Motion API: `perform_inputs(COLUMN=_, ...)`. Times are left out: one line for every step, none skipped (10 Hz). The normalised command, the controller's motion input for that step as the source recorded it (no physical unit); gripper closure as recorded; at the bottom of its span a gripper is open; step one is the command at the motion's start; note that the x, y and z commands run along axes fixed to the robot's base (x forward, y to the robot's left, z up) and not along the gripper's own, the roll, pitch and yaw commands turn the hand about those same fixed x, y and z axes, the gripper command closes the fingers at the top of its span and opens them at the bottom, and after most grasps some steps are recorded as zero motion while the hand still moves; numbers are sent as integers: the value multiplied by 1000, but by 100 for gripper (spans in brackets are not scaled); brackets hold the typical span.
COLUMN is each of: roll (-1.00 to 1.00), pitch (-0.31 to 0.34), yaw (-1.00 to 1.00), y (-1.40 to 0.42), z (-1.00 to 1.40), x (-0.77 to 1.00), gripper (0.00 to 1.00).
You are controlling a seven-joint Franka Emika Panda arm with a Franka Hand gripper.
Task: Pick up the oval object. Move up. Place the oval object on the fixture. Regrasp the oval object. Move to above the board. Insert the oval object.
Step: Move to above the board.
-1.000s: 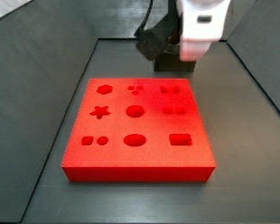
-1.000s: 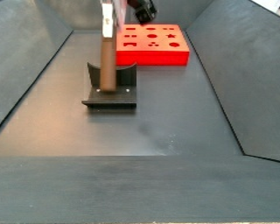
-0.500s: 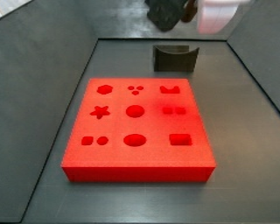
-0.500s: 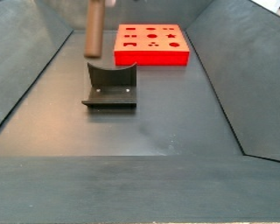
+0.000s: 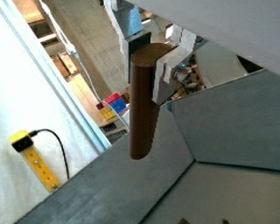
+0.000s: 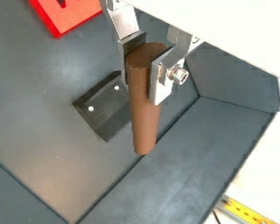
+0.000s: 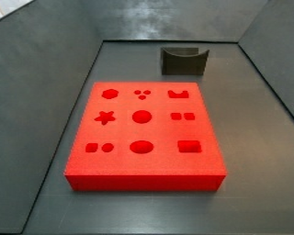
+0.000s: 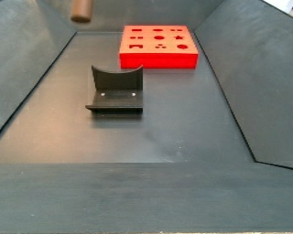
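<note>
The oval object (image 6: 142, 118), a brown rod, hangs upright with my gripper (image 6: 146, 61) shut on its upper end, as both wrist views show; the silver fingers (image 5: 170, 63) press on its two sides (image 5: 140, 114). It is high above the floor, and the dark fixture (image 6: 104, 108) lies below it with its notch bare. In a side view only the rod's lower end (image 8: 81, 9) shows at the top edge, above and behind the fixture (image 8: 116, 89); the gripper itself is out of frame there. The red board (image 7: 118, 133) lies flat, and the fixture (image 7: 184, 61) stands behind it.
Sloping dark grey walls enclose the floor on all sides. The board (image 8: 159, 60) sits at the far end of the bin, a short way beyond the fixture. A corner of the board (image 6: 63, 16) shows in a wrist view.
The gripper has risen with the rod, lifting it off the fixture. The arm has left one side view entirely, and only the rod's tip remains in the other.
</note>
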Motion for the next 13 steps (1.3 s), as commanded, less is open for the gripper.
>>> perform_inputs(roll=-17, pitch=185, yaw=90, y=-35, z=237, x=38, gripper=100)
perform_inputs(roll=-567, pitch=99, yaw=1000, y=-918, z=306, x=-1000, gripper=100)
perform_inputs(roll=-558, pitch=84, yaw=1000, y=-925, z=320, x=-1000, gripper=100)
perform_inputs(roll=-550, pitch=49, yaw=1000, y=-910, z=327, x=-1000, gripper=100)
perform_inputs(roll=-545, pitch=20, yaw=1000, y=-898, z=302, x=-1000, gripper=100)
perform_inputs(roll=-527, pitch=-24, yaw=1000, y=-910, z=327, x=-1000, gripper=100)
perform_inputs(roll=-517, pitch=-57, yaw=1000, y=-886, z=329, x=-1000, gripper=100)
perform_inputs(roll=-505, pitch=-100, yaw=1000, y=-546, z=206, x=-673, gripper=100)
perform_inputs(roll=-498, pitch=-121, yaw=1000, y=-389, z=147, x=-503, gripper=100)
perform_inputs(roll=-485, pitch=-163, yaw=1000, y=-180, z=73, x=-266, gripper=100)
perform_inputs(roll=-475, pitch=-195, yaw=1000, y=-96, z=31, x=-168, gripper=100)
perform_inputs(roll=-461, pitch=-243, yaw=1000, y=-36, z=32, x=-111, gripper=100)
perform_inputs(roll=-452, pitch=-267, yaw=1000, y=-20, z=21, x=-98, gripper=100)
